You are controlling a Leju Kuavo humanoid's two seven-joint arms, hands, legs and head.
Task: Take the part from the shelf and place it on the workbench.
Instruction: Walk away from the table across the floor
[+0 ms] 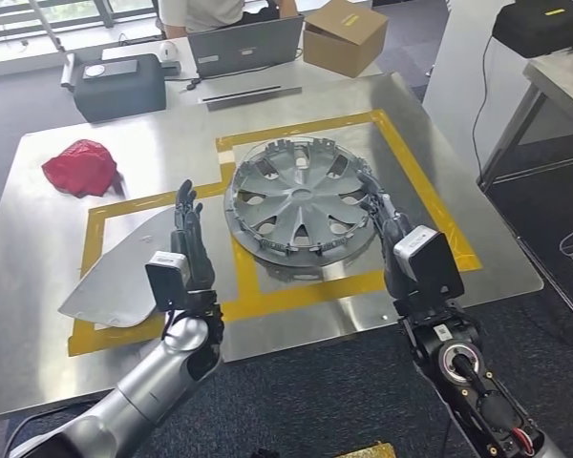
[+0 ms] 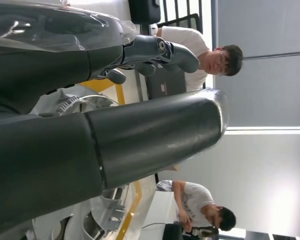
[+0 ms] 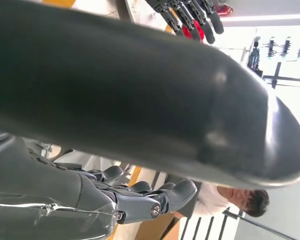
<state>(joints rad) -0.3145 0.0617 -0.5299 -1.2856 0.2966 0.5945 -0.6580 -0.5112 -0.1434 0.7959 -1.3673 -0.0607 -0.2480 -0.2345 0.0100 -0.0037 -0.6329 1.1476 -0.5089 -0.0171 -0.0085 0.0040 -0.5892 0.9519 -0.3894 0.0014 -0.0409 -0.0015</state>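
The part, a grey plastic wheel cover (image 1: pixel 298 198), lies on the steel workbench (image 1: pixel 46 286) inside a yellow tape rectangle (image 1: pixel 420 186). My left hand (image 1: pixel 187 243) is raised to the left of it with straight, spread fingers, holding nothing and standing clear of the rim. My right hand (image 1: pixel 386 229) is at the cover's right rim, fingers stretched along the edge; I cannot tell whether they touch it. In the left wrist view my left hand (image 2: pixel 103 140) has a piece of the wheel cover (image 2: pixel 80 102) beyond it. In the right wrist view my right hand (image 3: pixel 141 100) grips nothing.
A flat grey sheet part (image 1: pixel 117 279) lies in the left taped field beside my left hand. A red cloth (image 1: pixel 82 164), a black case (image 1: pixel 121 86), a laptop (image 1: pixel 244 46) and a cardboard box (image 1: pixel 345 33) stand farther back. A person (image 2: pixel 201 55) sits behind the bench.
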